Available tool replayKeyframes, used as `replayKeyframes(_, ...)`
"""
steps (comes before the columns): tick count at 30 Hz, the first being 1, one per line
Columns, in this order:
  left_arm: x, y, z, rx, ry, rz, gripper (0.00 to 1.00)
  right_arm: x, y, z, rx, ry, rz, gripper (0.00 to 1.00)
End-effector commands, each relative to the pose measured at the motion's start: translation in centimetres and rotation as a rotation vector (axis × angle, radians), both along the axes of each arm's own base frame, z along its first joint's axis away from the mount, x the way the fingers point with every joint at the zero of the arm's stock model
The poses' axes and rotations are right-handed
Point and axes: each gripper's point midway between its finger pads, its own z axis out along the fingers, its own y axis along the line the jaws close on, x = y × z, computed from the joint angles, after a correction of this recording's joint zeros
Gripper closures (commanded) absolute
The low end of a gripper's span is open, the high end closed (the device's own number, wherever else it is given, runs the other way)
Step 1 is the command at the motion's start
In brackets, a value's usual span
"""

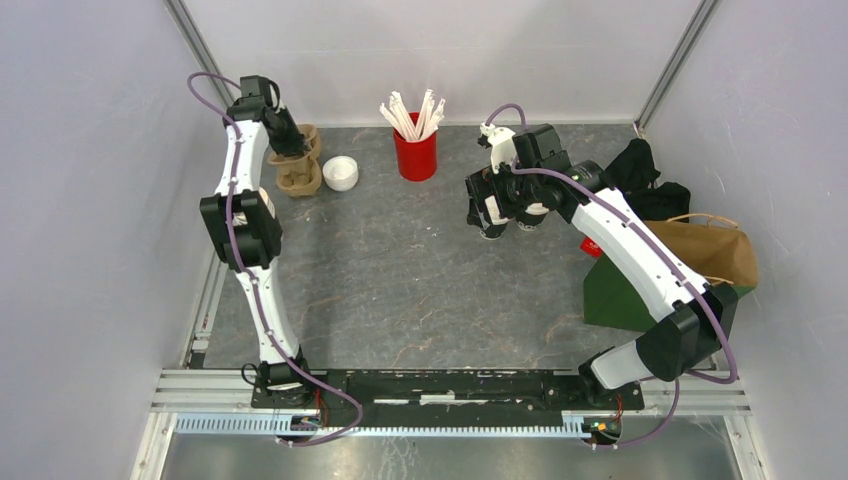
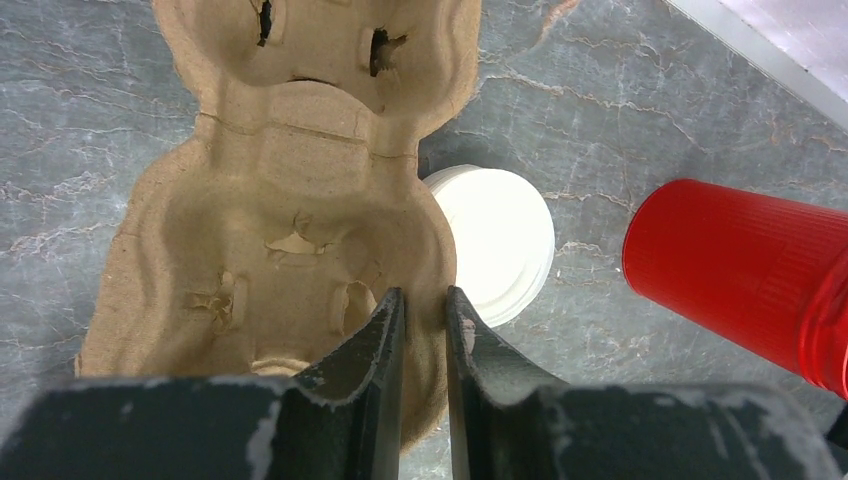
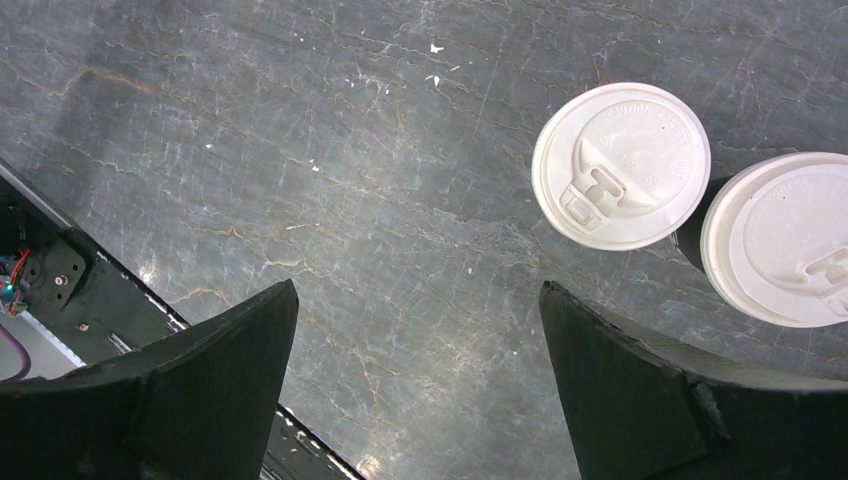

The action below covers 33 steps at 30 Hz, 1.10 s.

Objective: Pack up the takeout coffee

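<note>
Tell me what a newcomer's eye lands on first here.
The red cup full of white straws at the back middle stands out most. At back left, the left fingers pinch the rim of a brown pulp carrier. On the right, the open right fingers hover above two lidded cups standing side by side.

Cup carrier (image 1: 300, 168) sits back-left on the desk (image 1: 400, 290), lid stack (image 1: 340, 173) just right of it, straw holder (image 1: 415, 155) further right along the back. Right of centre, one lidded cup (image 3: 621, 165) sits just beside the other lidded cup (image 3: 785, 238). Paper bag (image 1: 712, 250) is way over on the right.
</note>
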Motion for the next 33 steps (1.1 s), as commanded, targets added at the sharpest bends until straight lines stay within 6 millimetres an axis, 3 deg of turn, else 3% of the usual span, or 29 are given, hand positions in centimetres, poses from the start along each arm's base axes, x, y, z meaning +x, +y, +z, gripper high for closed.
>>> replayKeyframes(1, 0.4, -0.1, 5.9, 0.066, -0.138, -0.032, 0.98, 1.2, 0.7, 2.2, 0.048, -0.060, -0.008, 0.02)
replayKeyframes(10, 0.6, 0.2, 9.4, 0.172, -0.215, 0.010, 0.98, 1.5, 0.9, 2.1, 0.048, -0.054, -0.005, 0.02)
replayKeyframes(16, 0.0, 0.5, 10.4, 0.257, -0.226, 0.047, 0.98, 1.7, 1.1, 2.1, 0.048, -0.054, 0.002, 0.02)
replayKeyframes(24, -1.1, -0.8, 11.5, 0.226, -0.263, 0.023, 0.98, 1.8, 1.1, 2.3, 0.043, -0.061, 0.008, 0.02)
replayKeyframes(30, -3.3, -2.2, 13.4, 0.184, -0.290, -0.009, 0.98, 2.2, 0.4, 3.2, 0.022, -0.090, -0.014, 0.02)
replayKeyframes(33, -4.7, -2.2, 13.2, 0.184, -0.273, 0.003, 0.98, 2.1, 0.4, 3.4, 0.032, -0.098, -0.022, 0.02)
